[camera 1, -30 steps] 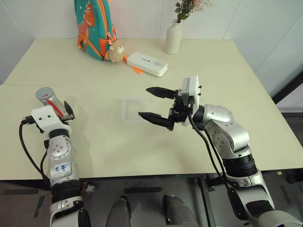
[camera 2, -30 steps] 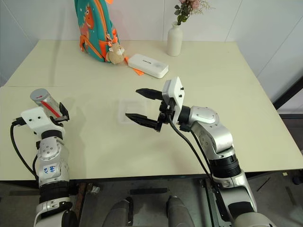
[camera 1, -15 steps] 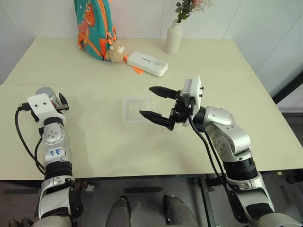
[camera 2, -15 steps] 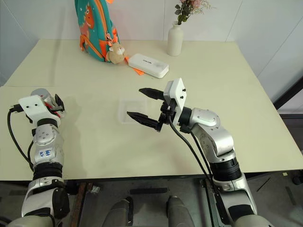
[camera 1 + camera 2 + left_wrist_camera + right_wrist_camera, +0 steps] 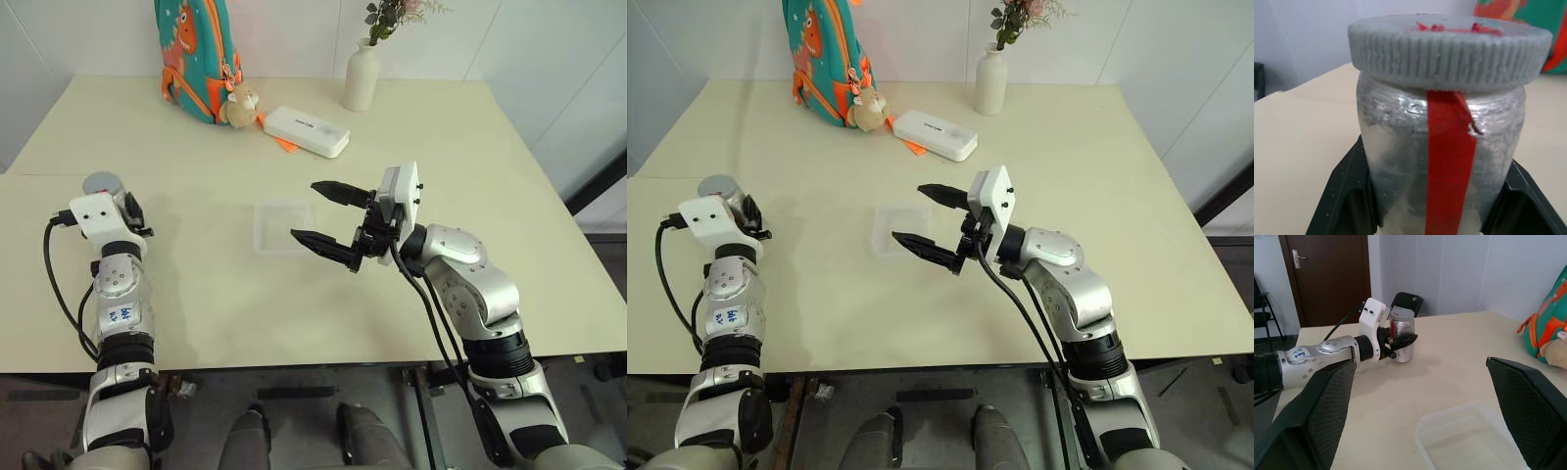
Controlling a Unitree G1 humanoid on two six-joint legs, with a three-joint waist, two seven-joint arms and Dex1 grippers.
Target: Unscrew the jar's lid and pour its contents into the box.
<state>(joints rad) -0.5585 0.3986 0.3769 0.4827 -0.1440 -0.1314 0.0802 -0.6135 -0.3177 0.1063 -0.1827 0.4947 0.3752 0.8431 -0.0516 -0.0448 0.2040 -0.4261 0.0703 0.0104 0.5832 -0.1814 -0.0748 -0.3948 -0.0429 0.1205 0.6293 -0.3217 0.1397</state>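
The jar (image 5: 1442,156) is held upright, lid (image 5: 1449,49) uppermost, in the clamped left gripper (image 5: 125,211); the right gripper (image 5: 323,215) is spread wide, empty.

The two head cameras look forward and down over the desk (image 5: 323,313) from above, side by side, and take in the same spread. The left wrist camera sits very close behind the jar (image 5: 1442,147), looking level along its end effector. The right wrist camera looks low across the desk past the box (image 5: 1469,438) toward that same jar and left arm.
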